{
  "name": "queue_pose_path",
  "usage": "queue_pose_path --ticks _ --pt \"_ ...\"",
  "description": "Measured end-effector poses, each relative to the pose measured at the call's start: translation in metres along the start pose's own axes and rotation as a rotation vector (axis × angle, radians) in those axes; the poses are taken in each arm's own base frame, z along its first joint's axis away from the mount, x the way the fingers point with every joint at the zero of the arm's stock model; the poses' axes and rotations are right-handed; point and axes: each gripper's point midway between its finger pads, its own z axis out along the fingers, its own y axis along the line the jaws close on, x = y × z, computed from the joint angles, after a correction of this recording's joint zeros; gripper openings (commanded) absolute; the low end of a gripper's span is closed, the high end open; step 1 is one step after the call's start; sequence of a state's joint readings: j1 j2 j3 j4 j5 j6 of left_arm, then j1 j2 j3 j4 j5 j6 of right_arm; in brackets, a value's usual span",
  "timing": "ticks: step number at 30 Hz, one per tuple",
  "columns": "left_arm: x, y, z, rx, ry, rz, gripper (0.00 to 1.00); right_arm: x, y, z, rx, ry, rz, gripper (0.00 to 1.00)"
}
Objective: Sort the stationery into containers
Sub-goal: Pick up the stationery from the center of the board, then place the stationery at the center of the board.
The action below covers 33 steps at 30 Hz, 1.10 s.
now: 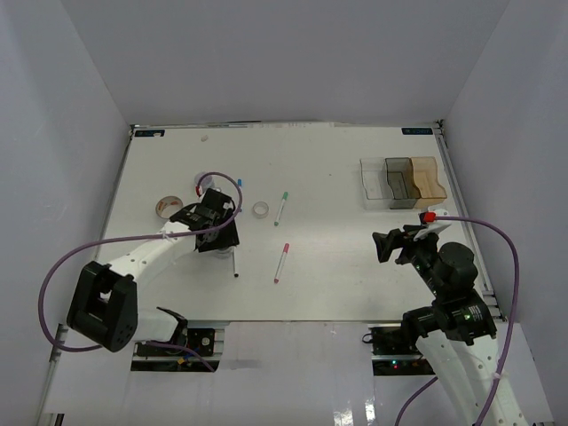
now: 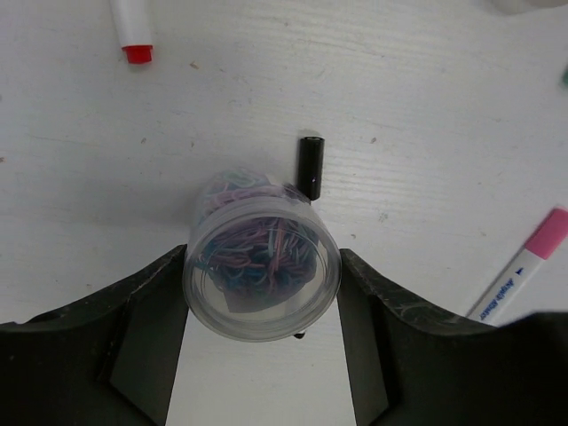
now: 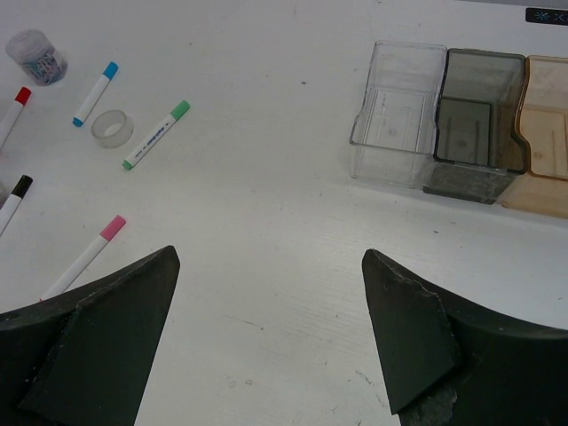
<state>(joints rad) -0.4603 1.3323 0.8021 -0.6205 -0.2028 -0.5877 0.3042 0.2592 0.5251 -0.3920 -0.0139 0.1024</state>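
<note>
My left gripper (image 1: pixel 222 236) (image 2: pixel 264 266) is shut on a clear round jar of coloured paper clips (image 2: pixel 262 266), held over a black-capped pen (image 2: pixel 309 166) (image 1: pixel 235 264). Nearby lie a red-capped pen (image 2: pixel 135 49), a pink-capped pen (image 1: pixel 281 260) (image 2: pixel 528 262), a green-capped pen (image 1: pixel 281 207) (image 3: pixel 155 133), a blue-capped pen (image 1: pixel 240 184) (image 3: pixel 96 93), a clear tape roll (image 1: pixel 260 209) (image 3: pixel 112 129) and a tan tape roll (image 1: pixel 169 206). The clear bin (image 1: pixel 374 182) (image 3: pixel 395 115), grey bin (image 1: pixel 401 182) (image 3: pixel 475 124) and amber bin (image 1: pixel 426 177) (image 3: pixel 546 133) stand at the far right, empty. My right gripper (image 1: pixel 383 246) (image 3: pixel 271 257) is open and empty, in front of the bins.
A similar small clear jar (image 3: pixel 35 55) stands at the top left of the right wrist view, beyond a red-capped pen (image 3: pixel 13 102). A purple cable (image 1: pixel 222 182) loops over the left arm. White walls enclose the table on the left, back and right.
</note>
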Motion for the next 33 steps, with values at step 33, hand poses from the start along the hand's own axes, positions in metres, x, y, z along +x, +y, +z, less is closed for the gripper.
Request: queue_pose_path --ticks 33 --pt "-0.015 -0.307 0.042 0.353 -0.012 0.439 0.88 0.002 -0.006 -0.001 0.036 -0.011 0.022 0.90"
